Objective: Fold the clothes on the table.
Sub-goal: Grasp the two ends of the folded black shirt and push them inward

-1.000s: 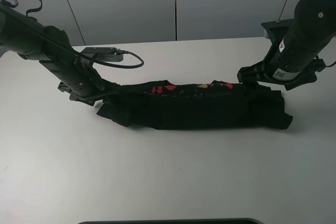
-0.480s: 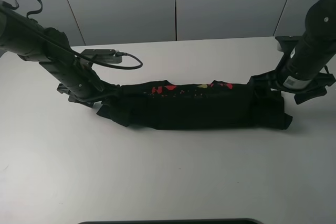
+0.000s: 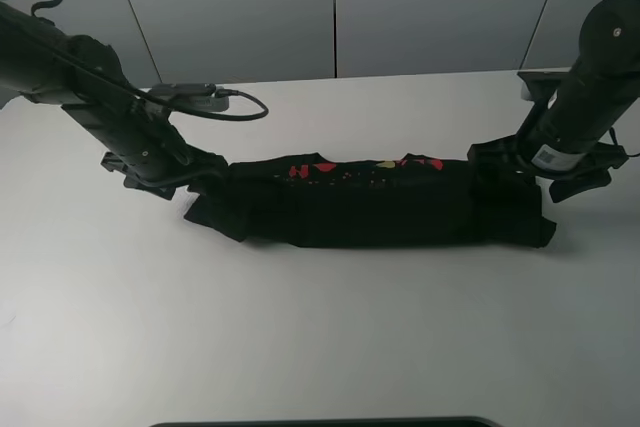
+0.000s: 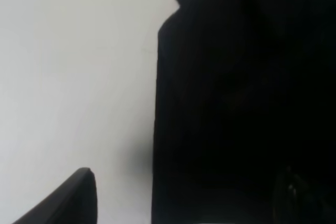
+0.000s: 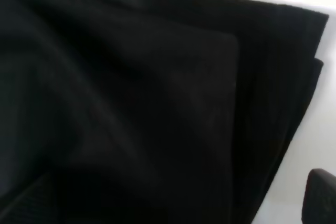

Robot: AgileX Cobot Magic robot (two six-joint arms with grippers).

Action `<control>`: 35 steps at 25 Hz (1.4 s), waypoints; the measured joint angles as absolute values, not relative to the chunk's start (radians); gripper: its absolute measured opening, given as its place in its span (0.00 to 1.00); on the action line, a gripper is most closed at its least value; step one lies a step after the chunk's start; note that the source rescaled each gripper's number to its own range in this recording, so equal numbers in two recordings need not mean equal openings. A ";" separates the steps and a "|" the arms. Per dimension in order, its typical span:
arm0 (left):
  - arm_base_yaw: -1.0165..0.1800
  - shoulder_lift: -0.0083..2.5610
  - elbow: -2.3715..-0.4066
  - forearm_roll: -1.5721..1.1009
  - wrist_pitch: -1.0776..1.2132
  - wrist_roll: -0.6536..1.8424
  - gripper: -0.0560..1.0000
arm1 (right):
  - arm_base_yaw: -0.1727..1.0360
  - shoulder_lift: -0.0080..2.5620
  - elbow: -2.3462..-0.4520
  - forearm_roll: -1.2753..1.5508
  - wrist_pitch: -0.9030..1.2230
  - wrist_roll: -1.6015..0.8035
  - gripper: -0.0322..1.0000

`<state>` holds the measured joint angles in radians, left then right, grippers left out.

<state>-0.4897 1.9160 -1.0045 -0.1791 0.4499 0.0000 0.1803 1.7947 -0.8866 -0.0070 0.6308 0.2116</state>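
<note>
The black short-sleeved T-shirt (image 3: 370,205) lies near the middle of the large white smooth-topped bench (image 3: 320,327), already gathered into a long narrow band with layered edges. Its long axis runs from 9 o'clock to 3 o'clock in the high view, and a strip of red and tan print (image 3: 360,167) shows along the 12 o'clock edge.

The left pincer (image 3: 190,179) sits at the band's 9 o'clock end, the right pincer (image 3: 505,162) at its 3 o'clock end. Both are spread open and neither is pinching cloth, though the high view hides the tips behind the arms, and both wrist views show mostly black fabric (image 5: 131,103) against white bench (image 4: 73,66).

The step in hand looks like taking hold of the two ends for the next fold. To do it well, each pincer should catch every layer at its end, not only the top ply, and both should lift evenly so the band stays straight. The loose flap at the 8 o'clock corner (image 3: 215,215) could slip free and spoil the edge.
</note>
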 joint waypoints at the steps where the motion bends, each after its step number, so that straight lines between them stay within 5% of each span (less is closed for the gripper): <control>1: -0.490 1.892 -1.005 -0.179 0.454 0.000 0.89 | 0.180 1.795 -0.886 -0.007 0.642 0.207 1.00; 35: -0.490 1.918 -1.150 -0.240 0.584 0.106 0.90 | 0.180 1.913 -0.894 0.091 0.542 0.201 1.00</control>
<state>-0.4897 1.9178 -1.1500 -0.2404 0.5836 0.1062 0.1803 1.9127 -0.8944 0.0914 0.5422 0.2006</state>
